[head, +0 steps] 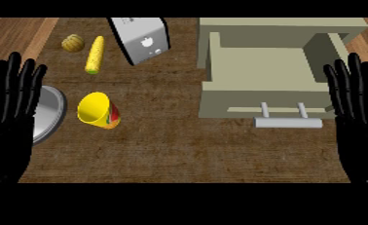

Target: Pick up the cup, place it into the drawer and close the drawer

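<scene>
Cup [99, 110] stands upright on counter [187, 151], left of open drawer [263, 73] — left hand [16, 117] and right hand [352, 117] both flat-fingered, holding nothing.

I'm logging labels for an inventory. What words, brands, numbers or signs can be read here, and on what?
No readable words or numbers.
Grey box: a white apple-shaped logo, no lettering; faint marks near its top edge are too small to read.
Yellow cup: a red and green pattern, no legible text.
</scene>
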{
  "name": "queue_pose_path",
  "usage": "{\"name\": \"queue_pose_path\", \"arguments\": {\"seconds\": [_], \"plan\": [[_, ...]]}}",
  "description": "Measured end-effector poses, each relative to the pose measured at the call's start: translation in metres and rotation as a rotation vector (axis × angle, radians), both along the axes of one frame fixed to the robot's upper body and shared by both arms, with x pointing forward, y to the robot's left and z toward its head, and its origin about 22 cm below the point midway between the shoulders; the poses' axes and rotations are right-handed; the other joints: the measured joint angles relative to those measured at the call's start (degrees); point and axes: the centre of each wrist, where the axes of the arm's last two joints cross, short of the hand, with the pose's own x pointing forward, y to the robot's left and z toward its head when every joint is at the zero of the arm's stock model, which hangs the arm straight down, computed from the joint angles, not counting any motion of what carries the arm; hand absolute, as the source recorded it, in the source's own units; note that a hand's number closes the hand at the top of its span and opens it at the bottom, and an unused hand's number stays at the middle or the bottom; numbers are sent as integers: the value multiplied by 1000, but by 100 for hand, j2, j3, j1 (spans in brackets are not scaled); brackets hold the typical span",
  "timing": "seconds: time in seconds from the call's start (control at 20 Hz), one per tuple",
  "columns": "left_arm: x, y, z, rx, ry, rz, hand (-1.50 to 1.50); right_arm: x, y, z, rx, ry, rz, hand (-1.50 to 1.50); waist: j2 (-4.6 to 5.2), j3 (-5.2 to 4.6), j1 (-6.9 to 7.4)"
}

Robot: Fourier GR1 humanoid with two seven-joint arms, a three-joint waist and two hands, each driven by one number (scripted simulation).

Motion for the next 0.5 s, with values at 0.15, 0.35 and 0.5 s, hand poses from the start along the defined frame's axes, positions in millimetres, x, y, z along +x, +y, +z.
{"name": "queue_pose_path", "arguments": {"seconds": [0.15, 0.35, 0.5], "plan": [[-2, -5, 2, -7, 9, -27, -150, 3, 4, -3, 3, 2, 0, -150, -18, 17, -20], [6, -10, -1, -73, 47, -105, -150, 3, -2, -1, -8, 27, -16, -150, -25, 25, -49], [7, -9, -14, -171, 119, -127, -150, 5, -8, -4, -54, 68, -4, -150, -25, 28, -42]]}}
